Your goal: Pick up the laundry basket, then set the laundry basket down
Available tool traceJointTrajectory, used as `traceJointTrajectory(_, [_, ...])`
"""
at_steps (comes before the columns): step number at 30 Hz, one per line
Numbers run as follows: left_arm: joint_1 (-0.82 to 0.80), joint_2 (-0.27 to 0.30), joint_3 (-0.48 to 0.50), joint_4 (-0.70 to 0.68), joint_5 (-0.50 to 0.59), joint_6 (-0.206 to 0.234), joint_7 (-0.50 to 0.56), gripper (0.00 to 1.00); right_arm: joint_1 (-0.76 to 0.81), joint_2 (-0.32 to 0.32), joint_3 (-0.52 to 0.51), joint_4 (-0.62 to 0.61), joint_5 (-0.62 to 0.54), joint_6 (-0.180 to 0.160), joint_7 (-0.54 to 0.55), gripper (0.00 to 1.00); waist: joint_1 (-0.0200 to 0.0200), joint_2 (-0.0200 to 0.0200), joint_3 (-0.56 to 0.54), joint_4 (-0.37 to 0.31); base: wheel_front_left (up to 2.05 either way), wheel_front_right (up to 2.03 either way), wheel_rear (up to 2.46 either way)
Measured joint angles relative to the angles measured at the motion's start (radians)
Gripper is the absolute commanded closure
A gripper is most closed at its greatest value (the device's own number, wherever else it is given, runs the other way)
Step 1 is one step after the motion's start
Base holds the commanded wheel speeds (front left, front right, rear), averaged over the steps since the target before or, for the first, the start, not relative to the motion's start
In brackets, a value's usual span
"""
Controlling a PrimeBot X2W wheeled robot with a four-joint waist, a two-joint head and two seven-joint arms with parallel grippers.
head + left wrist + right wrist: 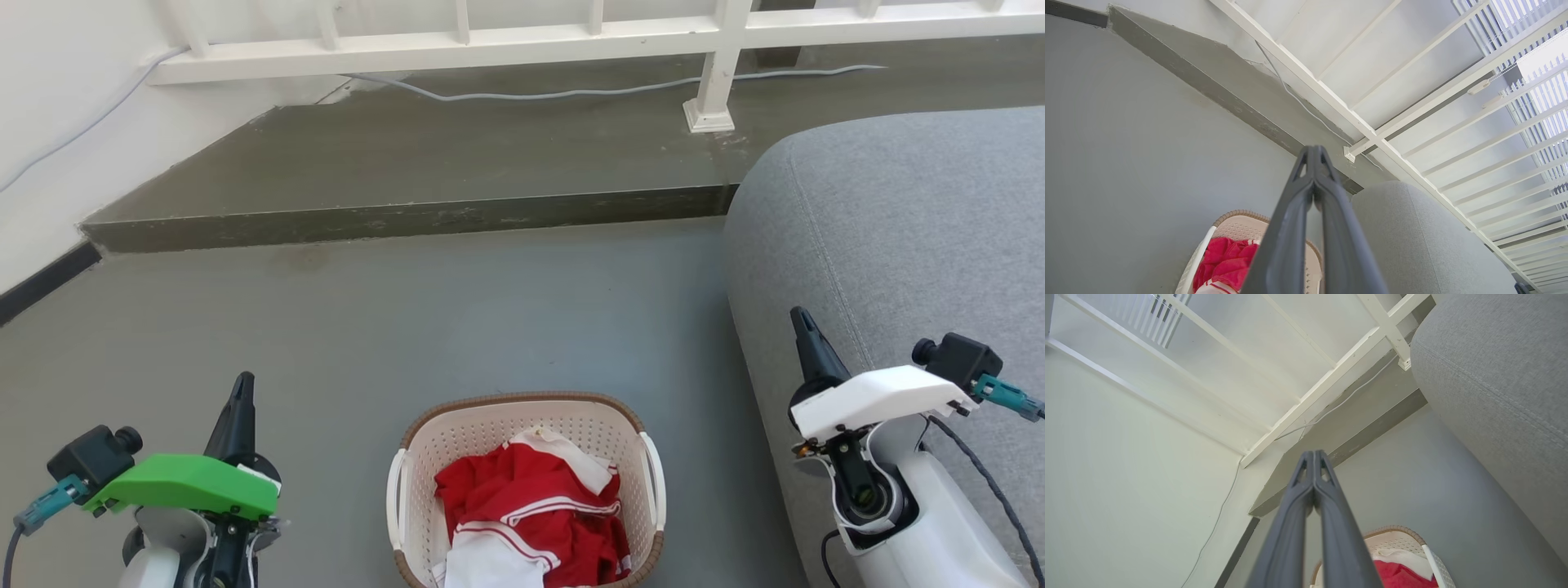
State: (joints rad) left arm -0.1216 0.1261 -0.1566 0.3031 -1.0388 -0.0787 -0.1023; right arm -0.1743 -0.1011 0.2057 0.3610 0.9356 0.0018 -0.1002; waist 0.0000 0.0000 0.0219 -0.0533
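I'm seeing the laundry basket showing cream-white, dotted all over with small holes. Its rim is running brown in a woven look, and the handles are glowing white. Inside, the clothes are reading bright red with thin white stripes, plus a plain white patch. My left end effector is showing dark, nearly black, under a lime-green cover. My right end effector is showing the same dark tone under a white cover. The plugs on both are coming up teal. The floor is coming through flat grey, the sofa a lighter flecked grey, the railing white.
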Motion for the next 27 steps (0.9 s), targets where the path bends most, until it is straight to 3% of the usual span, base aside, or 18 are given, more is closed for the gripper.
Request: traceJointTrajectory(27, [0.004,-0.041,0.100,-0.008,-0.244,-0.019,0.094,1.00,0.028,0.024,-0.146,-0.031,0.290,0.051,0.090,1.00,0.0000,0.0000,-0.009,0.023,0.00,0.00,0.00])
